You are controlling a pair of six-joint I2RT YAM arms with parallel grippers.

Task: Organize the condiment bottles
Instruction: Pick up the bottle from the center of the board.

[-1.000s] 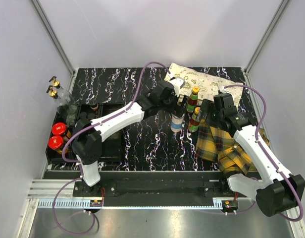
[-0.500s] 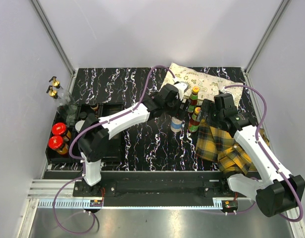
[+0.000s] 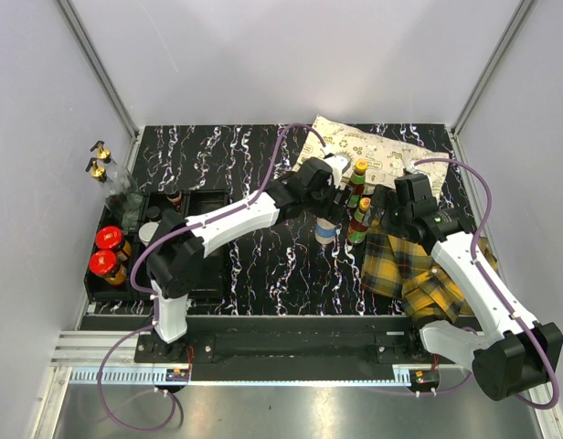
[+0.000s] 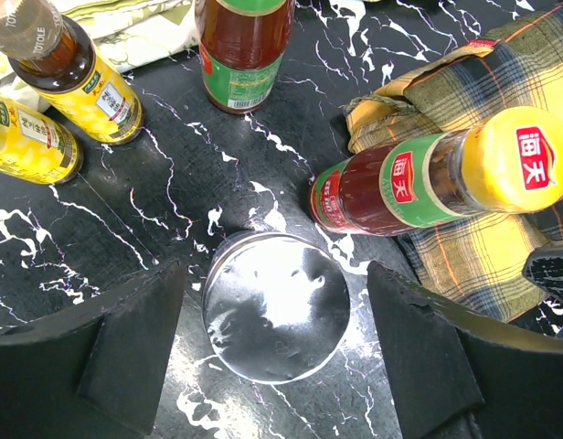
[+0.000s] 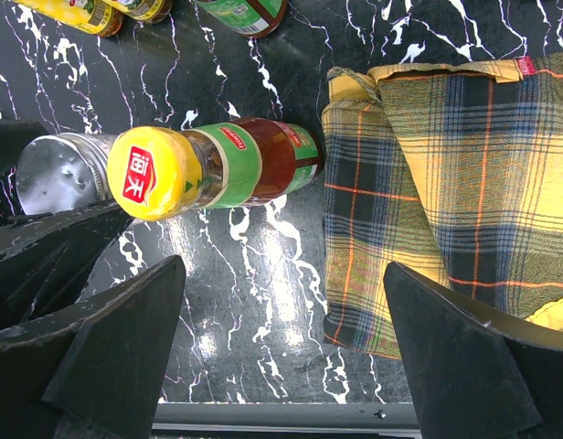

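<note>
- When counted from overhead, found upright in the middle of the marbled table [image 3: 208, 151]: two yellow-capped bottles, the far sauce bottle [image 3: 358, 176] and the near sauce bottle [image 3: 361, 216], plus one silver-lidded shaker [image 3: 326, 229] just left of the near one
- Along the left edge, at the black tray [image 3: 207, 206]: two red-lidded jars [image 3: 109, 238] in its left compartments, two gold-capped clear bottles [image 3: 102, 167] at its far corner, one small dark bottle [image 3: 175, 197] in a far compartment; cannot tell how many more sit among the dark compartments
- Also two cloths: plaid cloth [image 3: 414, 270] on the right, printed cloth [image 3: 377, 155] at the far edge
- Hidden overhead under the left arm [image 3: 227, 215], shown plainly at the left wrist: two small yellow-labelled bottles [image 4: 76, 82] by the printed cloth, one with a brownish cap; only clipped at the top of the right wrist view
- Given by the wrist views alone: red mark on the near sauce bottle's yellow cap, green neck band, dark red-brown fill, base just beside the plaid cloth's edge
- Left gripper [image 4: 274, 274] spread, one finger on each side of the shaker's round lid, a sliver of table showing between lid and each finger; touches nothing, holds nothing
- Right gripper [image 5: 283, 265] spread wide over bare table next to the plaid cloth, near sauce bottle just past its fingertips, not between them; holds nothing
</note>
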